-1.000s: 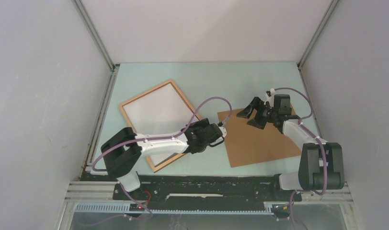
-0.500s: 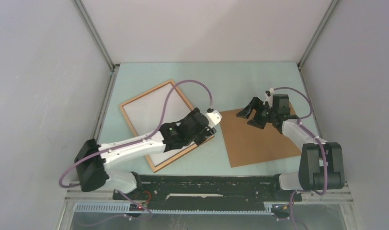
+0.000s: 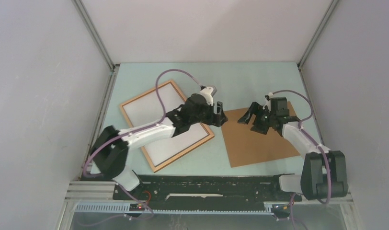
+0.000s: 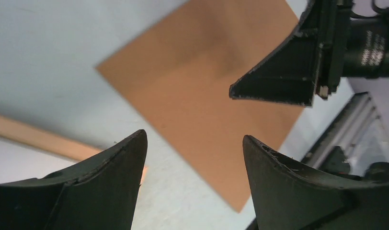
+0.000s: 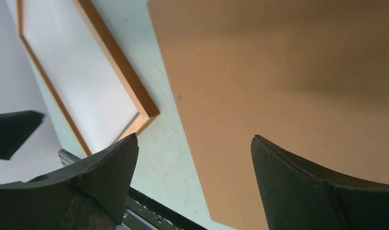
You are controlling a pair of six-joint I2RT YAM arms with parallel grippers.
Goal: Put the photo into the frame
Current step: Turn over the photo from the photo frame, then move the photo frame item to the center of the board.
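The frame (image 3: 146, 92), thin orange-brown wood, lies flat on the left of the table. The photo (image 3: 144, 115) lies inside it, plain white side up, partly hidden under my left arm. In the right wrist view the frame (image 5: 118, 62) and the photo (image 5: 73, 62) show at the upper left. My left gripper (image 3: 217, 115) hovers open and empty past the frame's right corner, over the bare gap beside the brown board; its jaws (image 4: 193, 135) hold nothing. My right gripper (image 3: 247, 123) is open and empty above the board's left part (image 5: 193, 137).
A flat brown backing board (image 3: 259, 141) lies on the right half of the table, its corner pointing at the frame. The two grippers face each other closely across the board's left corner. Grey walls close in on three sides. A black rail (image 3: 207, 184) runs along the near edge.
My left arm has swung from the frame's near right side up and to the right, past the frame's corner, and its jaws widened. My right gripper shifted slightly left and nearer.
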